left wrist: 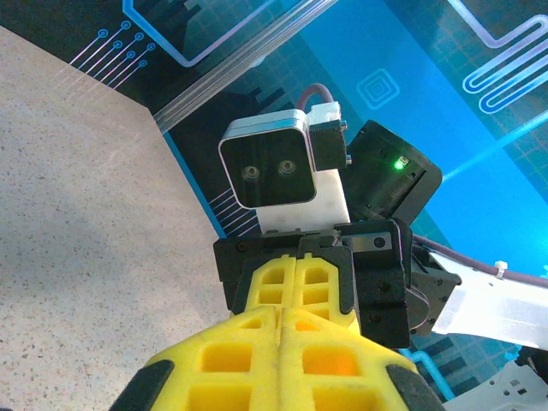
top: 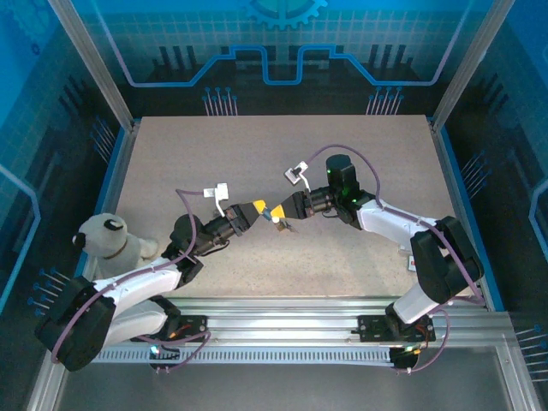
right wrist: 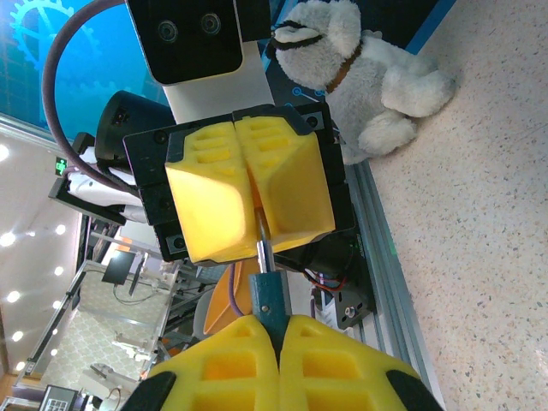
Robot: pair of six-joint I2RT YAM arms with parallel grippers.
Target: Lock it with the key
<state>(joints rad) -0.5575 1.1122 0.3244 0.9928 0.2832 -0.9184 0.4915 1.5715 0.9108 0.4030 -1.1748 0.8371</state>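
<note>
The two arms meet nose to nose over the middle of the table (top: pixel 360 154), with a plush dog (top: pixel 108 240) sitting at the near left edge. The right gripper (right wrist: pixel 276 360) is clamped on the blue head of the key (right wrist: pixel 266 295). The key's metal shaft runs into the seam of the left gripper (right wrist: pixel 249 193), whose fingers are pressed together; a lock may sit between them, but that spot is hidden

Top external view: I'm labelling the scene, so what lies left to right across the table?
Plush dog → left gripper → key → right gripper.
</note>
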